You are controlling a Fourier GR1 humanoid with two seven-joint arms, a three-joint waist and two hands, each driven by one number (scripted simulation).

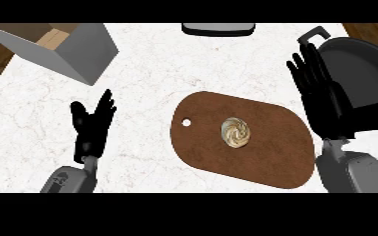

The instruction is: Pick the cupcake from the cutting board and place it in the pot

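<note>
Cupcake [236, 132] on the cutting board [273, 155].
Pot [354, 80] at two o'clock; right hand [319, 97] open before it, left hand [92, 120] open at nine.

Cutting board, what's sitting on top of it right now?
Only the cupcake sits on the brown cutting board, near its middle, seen from above. A small hole shows near the board's left end. The right hand hides part of the dark pot, not the board.

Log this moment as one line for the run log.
stage: before grasp | cupcake: on cutting board | pot: right edge | right hand: open, over pot's near side | left hand: open, resting
</note>
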